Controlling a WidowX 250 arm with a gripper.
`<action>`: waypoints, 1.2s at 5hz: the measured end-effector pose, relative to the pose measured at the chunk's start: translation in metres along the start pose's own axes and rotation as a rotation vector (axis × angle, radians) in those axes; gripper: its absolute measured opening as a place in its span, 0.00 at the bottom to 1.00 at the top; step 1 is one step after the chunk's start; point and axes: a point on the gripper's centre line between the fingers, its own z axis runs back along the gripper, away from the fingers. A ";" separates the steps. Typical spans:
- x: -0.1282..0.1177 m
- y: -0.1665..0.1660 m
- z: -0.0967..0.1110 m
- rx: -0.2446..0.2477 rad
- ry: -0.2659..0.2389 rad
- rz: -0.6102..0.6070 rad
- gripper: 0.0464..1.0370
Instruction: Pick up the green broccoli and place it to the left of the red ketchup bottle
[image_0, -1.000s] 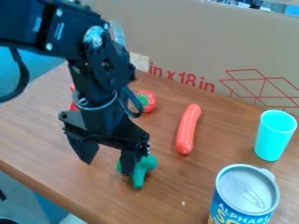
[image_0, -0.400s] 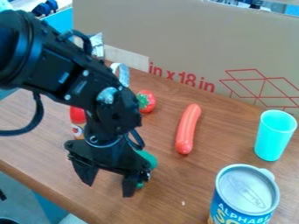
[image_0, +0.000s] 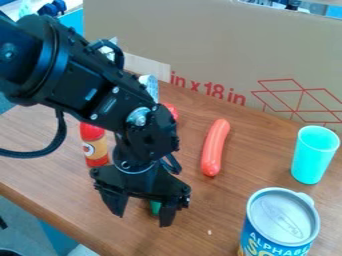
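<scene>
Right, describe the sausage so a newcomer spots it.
Find the cardboard behind the table. In front of it, between the gripper and the turquoise cup, lies the sausage. It is long, slim and orange-red, and lies flat, unlike the upright cup and can.

Gap between sausage (image_0: 215, 148) and cup (image_0: 313, 159), can (image_0: 280, 222) nearer

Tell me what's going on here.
A black robot gripper hangs open low over a wooden table, near a green object partly hidden behind it; whether they touch, I can't tell. A red-topped bottle is beyond, a toy sausage lies nearby, and a turquoise cup and a blue can stand farther off.
</scene>
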 end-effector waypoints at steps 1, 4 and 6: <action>0.004 -0.009 -0.002 -0.013 -0.006 0.044 0.96; 0.020 -0.011 -0.036 0.084 0.021 0.108 0.88; 0.031 -0.018 -0.040 0.093 0.028 0.106 0.37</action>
